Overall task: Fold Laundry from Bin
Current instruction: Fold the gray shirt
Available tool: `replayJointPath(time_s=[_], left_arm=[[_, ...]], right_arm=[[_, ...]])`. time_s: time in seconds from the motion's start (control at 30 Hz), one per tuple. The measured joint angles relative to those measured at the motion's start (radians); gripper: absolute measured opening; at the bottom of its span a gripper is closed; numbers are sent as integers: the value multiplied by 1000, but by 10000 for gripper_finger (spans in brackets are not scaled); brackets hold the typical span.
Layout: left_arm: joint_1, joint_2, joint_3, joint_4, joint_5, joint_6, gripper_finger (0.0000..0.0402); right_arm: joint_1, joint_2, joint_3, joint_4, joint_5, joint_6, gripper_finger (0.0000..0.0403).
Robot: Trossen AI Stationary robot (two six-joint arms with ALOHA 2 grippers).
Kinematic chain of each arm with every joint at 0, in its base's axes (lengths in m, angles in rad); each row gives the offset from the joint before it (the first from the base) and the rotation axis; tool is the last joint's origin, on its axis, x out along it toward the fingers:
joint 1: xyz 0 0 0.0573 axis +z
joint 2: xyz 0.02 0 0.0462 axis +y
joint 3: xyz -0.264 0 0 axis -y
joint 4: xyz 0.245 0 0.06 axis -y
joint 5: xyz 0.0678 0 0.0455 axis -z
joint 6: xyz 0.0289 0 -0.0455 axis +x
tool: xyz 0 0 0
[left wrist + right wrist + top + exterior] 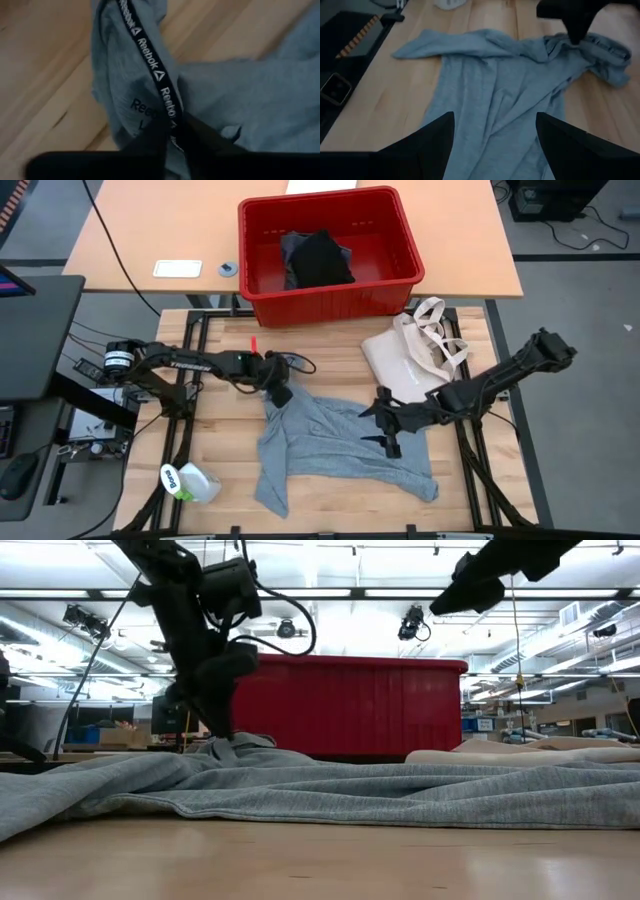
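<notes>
Light wood slatted table on a black frame. On it: grey T-shirt spread crumpled mid-table, collar end toward the left arm; cream tote bag at the far right, just beside the shirt; green-and-white bottle on its side near the front left corner. Second tan table behind it carries the red bin, a white card and a small round object.

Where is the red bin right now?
In the high view the red bin sits on the far table behind the grey T-shirt, just beyond the cream tote bag, with dark laundry inside.
</notes>
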Motion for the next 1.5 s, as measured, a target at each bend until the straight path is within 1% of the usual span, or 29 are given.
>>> replayJointPath(time_s=[0.03,0.07,0.2,0.33,0.43,0.53,0.6,0.7,0.73,0.8,0.87,1.0,1.1,1.2,1.3,1.43,1.5], left_arm=[[2,0,2,-16,1,20,25],[1,0,7,-37,2,37,14],[-20,0,65,-145,2,73,7],[-58,-2,182,-360,-10,68,4],[-94,-9,297,-562,-82,17,4],[-121,-9,394,-772,-94,-68,4],[-130,-9,426,-907,-93,-132,4],[-126,-9,427,-1049,-100,-217,3],[-124,-9,415,-1064,-102,-231,3],[-122,-10,381,-1044,-101,-227,6],[-123,-6,345,-1048,-79,-226,13],[-127,-3,252,-1048,64,-223,28],[-139,-4,194,-1056,138,-229,31],[-163,-3,170,-1051,138,-236,30],[-195,-5,168,-1051,114,-237,25],[-232,-8,168,-1052,73,-217,24],[-251,-8,168,-1053,70,-208,30]], right_arm=[[10,4,-9,13,17,6,286],[19,6,-19,23,30,13,285],[49,5,-47,76,59,41,285],[88,6,-50,58,101,76,285],[122,6,-50,58,141,78,286],[149,6,-50,58,172,85,286],[161,6,-50,58,174,95,286],[177,7,-50,58,173,103,286],[180,10,-49,58,169,110,286],[187,22,-49,58,149,120,286],[190,47,-49,59,114,130,286],[192,118,-49,57,64,168,286],[192,173,-49,48,60,182,286],[192,212,-49,47,59,191,285],[192,234,-49,33,59,210,283],[192,235,-49,1,59,265,279],[192,235,-49,-23,50,293,277]])
